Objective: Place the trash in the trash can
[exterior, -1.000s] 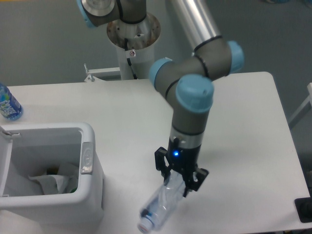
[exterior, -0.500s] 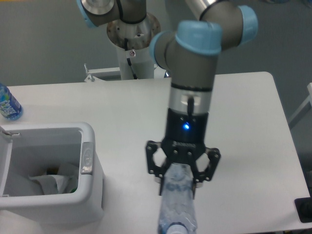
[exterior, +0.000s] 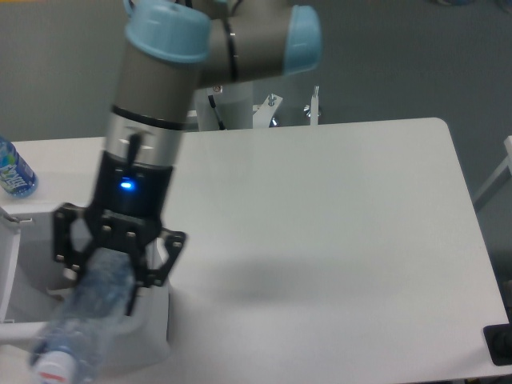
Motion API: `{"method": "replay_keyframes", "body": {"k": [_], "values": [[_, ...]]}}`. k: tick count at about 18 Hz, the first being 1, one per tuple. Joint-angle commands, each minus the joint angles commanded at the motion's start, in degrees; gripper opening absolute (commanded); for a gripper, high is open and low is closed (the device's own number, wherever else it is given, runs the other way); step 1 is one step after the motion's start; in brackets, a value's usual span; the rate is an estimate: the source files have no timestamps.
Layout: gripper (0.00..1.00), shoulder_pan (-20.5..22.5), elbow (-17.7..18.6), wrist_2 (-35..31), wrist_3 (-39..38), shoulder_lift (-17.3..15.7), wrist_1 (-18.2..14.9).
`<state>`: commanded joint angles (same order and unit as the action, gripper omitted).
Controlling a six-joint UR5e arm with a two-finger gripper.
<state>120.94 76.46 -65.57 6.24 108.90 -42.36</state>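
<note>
Arm reaching down over bin (exterior: pixel 156 332), wrist near vertical, blue light on. Gripper (exterior: pixel 112 268) clamped around bottle (exterior: pixel 84 316). Bottle tilted, cap end low, hanging above bin opening. Wrapper hidden behind gripper, can't tell.

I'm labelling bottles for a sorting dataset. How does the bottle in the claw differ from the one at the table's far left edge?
The clear plastic bottle is held in the claw above the trash can, tilted with its cap toward the camera; the blue-labelled bottle rests on the table, untouched. The held one looks colourless; the other looks blue. The held one appears larger in frame. Both are plastic bottles.
</note>
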Motion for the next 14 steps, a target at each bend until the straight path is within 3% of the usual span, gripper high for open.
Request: {"method": "replay_keyframes", "body": {"k": [4,5,7,11,14], "values": [[0.7,-1.06,2.64,-0.09,-0.09,-0.97,0.0],[0.75,-1.06,2.9,-0.09,0.08,-1.05,0.0],[1.0,-1.06,2.91,-0.17,0.0,-1.23,-0.09],[1.0,-0.45,2.56,-0.52,0.88,-1.14,0.0],[1.0,4.72,2.82,-3.59,3.33,-2.28,-0.09]]}}
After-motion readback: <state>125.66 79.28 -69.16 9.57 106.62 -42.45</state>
